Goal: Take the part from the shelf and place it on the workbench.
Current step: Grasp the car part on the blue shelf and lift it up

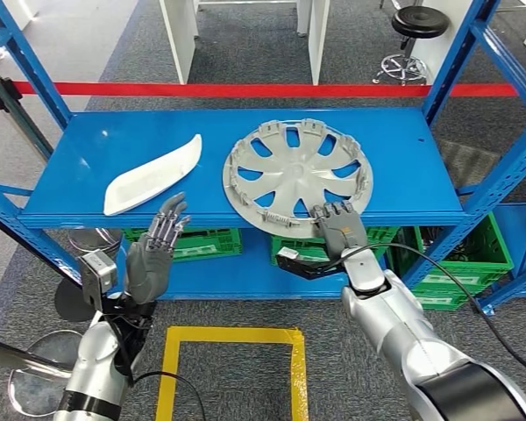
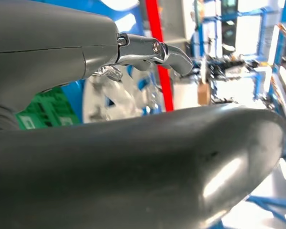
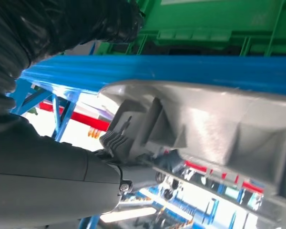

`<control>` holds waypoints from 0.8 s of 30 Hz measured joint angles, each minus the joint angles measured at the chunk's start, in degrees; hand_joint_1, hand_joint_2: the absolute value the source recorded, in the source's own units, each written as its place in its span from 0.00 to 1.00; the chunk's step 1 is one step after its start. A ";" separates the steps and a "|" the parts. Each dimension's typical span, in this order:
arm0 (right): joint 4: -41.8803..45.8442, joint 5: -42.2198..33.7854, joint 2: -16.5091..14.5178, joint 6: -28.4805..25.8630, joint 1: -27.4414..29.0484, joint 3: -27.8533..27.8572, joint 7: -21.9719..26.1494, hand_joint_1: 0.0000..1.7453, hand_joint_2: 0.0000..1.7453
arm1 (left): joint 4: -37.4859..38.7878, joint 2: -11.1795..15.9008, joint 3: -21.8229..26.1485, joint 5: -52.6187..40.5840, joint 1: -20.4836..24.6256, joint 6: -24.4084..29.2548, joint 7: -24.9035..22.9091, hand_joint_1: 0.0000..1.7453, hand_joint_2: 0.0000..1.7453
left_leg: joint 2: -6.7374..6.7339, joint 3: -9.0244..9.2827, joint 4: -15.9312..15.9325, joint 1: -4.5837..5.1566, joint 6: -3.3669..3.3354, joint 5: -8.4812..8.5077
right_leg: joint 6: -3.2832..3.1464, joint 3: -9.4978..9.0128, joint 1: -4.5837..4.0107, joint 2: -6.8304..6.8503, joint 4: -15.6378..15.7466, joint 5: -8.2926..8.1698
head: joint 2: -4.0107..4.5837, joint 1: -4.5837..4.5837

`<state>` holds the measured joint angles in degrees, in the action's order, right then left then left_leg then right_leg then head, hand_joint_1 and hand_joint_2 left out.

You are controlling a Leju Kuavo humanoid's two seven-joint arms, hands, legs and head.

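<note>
The silver hubcap (image 1: 298,175) lay flat on the blue shelf (image 1: 412,167), its near rim overhanging the shelf's front edge. The right hand (image 1: 339,226) was at that rim, fingers curled over it from the front, apparently gripping it. The left hand (image 1: 156,250) hung open below the front edge, nearer the white trim piece (image 1: 152,174).

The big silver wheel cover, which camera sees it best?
The head view: the whole wheel cover lies on the blue shelf, with the right hand holding its front rim. The right wrist view shows just its rim up close, and the left wrist view a blurry part behind the left hand.
</note>
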<state>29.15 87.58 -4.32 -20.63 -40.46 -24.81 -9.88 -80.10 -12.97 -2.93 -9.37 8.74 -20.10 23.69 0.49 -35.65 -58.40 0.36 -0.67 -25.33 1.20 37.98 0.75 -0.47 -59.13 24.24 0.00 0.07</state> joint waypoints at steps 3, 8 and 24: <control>-0.16 0.01 0.56 -2.77 0.39 -0.42 -0.51 1.00 1.00 | -2.45 0.26 -2.46 0.64 -0.96 -0.08 0.11 0.00 0.00 | 0.02 0.00 0.00 0.00 -0.01 -0.01 | 0.00 -0.02 0.00 0.03 0.00 0.00 | 0.00 0.01; -0.15 0.02 1.36 -5.33 0.65 -1.54 -2.21 1.00 1.00 | -5.53 0.79 -5.24 1.61 -2.13 0.08 0.13 0.00 0.00 | 0.02 0.01 0.00 0.00 -0.03 -0.02 | 0.00 -0.03 0.00 0.04 0.01 0.01 | 0.00 0.00; 9.23 -0.03 3.13 -13.52 7.68 1.78 4.90 1.00 1.00 | -10.56 1.12 -7.37 2.36 -5.97 3.58 -1.44 0.00 0.00 | 0.05 0.01 0.00 0.01 -0.09 -0.06 | 0.01 -0.09 0.00 0.10 0.02 0.01 | 0.00 -0.01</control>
<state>38.38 87.55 -1.19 -34.15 -32.78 -23.04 -4.99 -90.67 -11.86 -10.31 -7.00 2.78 -16.52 22.25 0.54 -35.64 -58.40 0.37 -0.76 -25.39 1.20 37.89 0.75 -0.37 -59.11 24.25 0.00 0.06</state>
